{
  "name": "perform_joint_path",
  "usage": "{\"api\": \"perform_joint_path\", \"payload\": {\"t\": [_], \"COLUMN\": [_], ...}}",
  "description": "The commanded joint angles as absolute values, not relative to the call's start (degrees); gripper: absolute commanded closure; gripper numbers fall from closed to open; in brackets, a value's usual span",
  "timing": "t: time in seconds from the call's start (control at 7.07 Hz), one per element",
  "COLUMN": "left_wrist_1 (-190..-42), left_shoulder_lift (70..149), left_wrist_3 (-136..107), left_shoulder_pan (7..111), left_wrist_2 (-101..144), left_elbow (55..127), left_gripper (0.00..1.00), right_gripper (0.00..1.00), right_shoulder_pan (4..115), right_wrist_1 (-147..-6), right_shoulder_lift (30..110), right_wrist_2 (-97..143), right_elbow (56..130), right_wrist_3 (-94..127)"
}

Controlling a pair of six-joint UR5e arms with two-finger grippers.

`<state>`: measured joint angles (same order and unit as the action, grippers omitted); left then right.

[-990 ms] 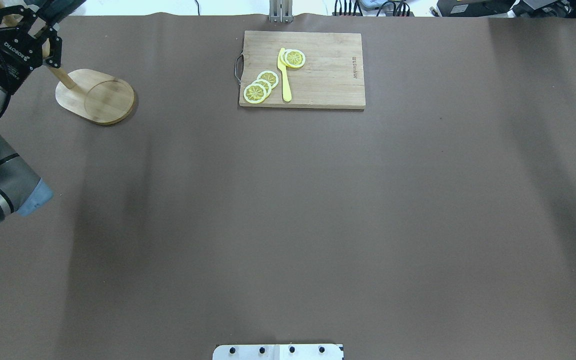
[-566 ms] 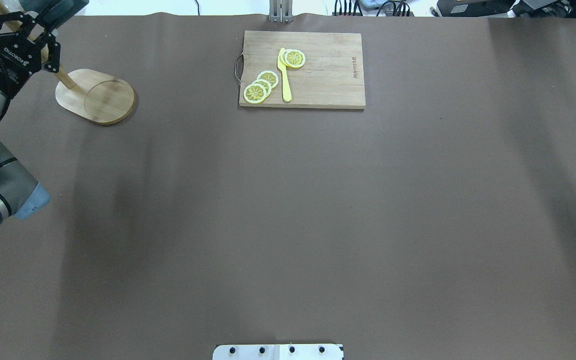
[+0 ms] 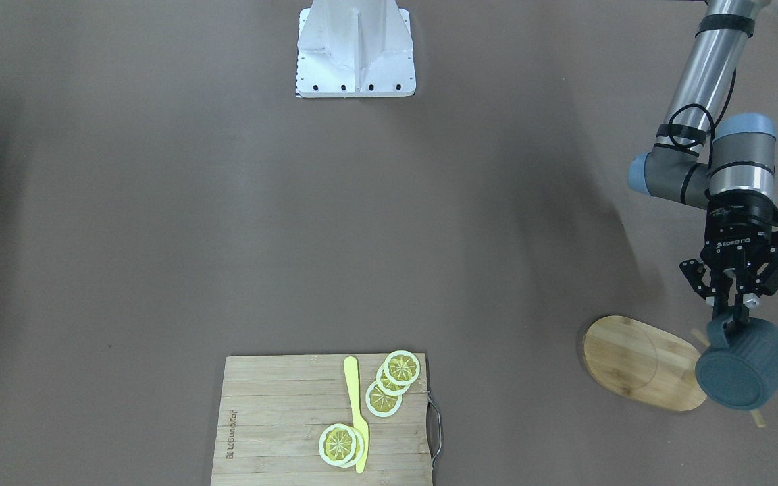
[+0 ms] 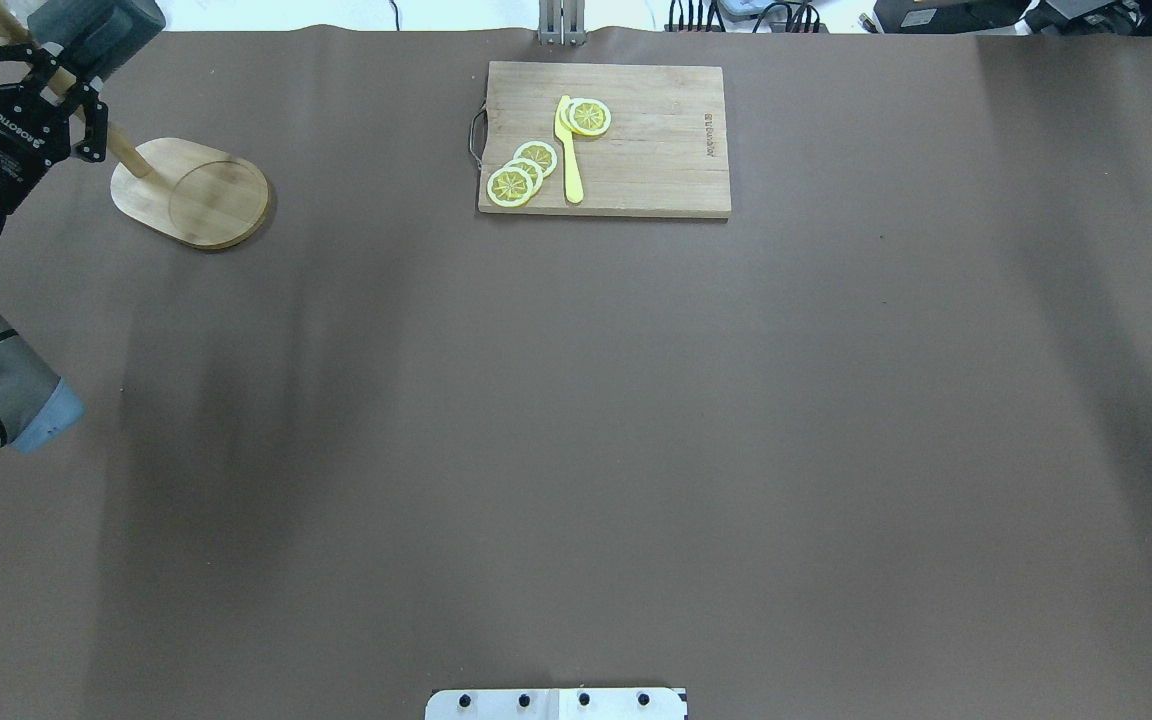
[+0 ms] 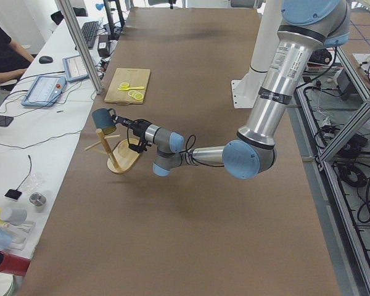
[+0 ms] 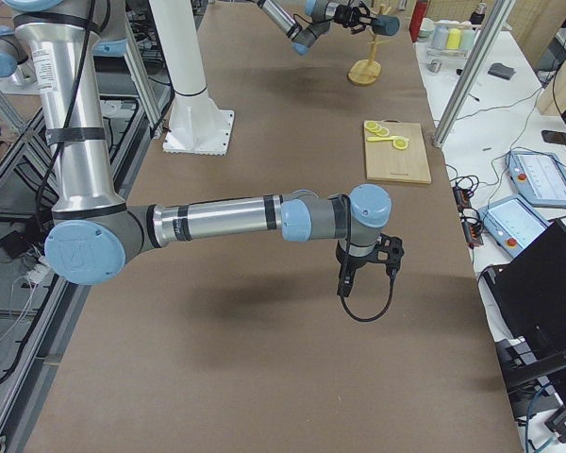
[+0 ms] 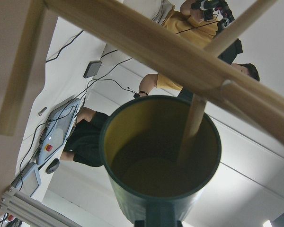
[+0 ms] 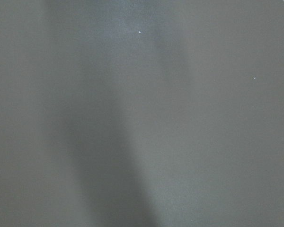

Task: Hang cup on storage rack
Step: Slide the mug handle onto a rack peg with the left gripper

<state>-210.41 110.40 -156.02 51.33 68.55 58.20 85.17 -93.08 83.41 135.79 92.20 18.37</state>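
Observation:
The dark teal cup hangs from my left gripper, which is shut on its handle, above the bamboo storage rack at the table's far left. In the overhead view the gripper and cup sit over the rack's post. The left wrist view looks into the cup's yellow-olive inside, and a thin peg reaches into its mouth. My right gripper shows only in the exterior right view, low over bare table, and it is open.
A bamboo cutting board with lemon slices and a yellow knife lies at the far middle. The robot's white base stands at the near edge. The table's far edge runs just behind the rack.
My left gripper has moved slightly left and nearer in the overhead view, carrying the cup along toward the rack's upper pegs. The rack and board have not moved.

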Motion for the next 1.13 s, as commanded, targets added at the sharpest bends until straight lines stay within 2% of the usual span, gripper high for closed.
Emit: {"api": "perform_joint_path", "payload": {"t": [0.0,0.57,0.71,0.85,0.99], "left_wrist_1": [-210.41,-210.50,-210.41,-210.41,-210.41], "left_shoulder_lift": [110.21,109.60,109.60,109.60,109.60], "left_wrist_3": [-156.71,-156.80,-156.71,-156.62,-156.71], "left_shoulder_pan": [51.33,51.33,51.33,51.33,51.33], "left_wrist_2": [68.55,68.55,68.55,68.55,68.47], "left_elbow": [58.18,58.18,57.75,57.40,57.13], "left_gripper": [1.00,1.00,0.32,0.02,0.02], "right_gripper": [0.00,0.00,0.00,0.00,0.00], "right_shoulder_pan": [85.17,85.17,85.17,85.08,85.08], "right_wrist_1": [-93.16,-93.08,-93.16,-93.08,-93.08], "right_shoulder_lift": [83.41,83.41,83.41,83.41,83.41], "right_wrist_2": [135.79,135.88,135.88,135.88,135.88], "right_elbow": [92.20,92.20,92.20,92.11,92.11], "right_wrist_3": [18.37,18.37,18.37,18.37,18.37]}}
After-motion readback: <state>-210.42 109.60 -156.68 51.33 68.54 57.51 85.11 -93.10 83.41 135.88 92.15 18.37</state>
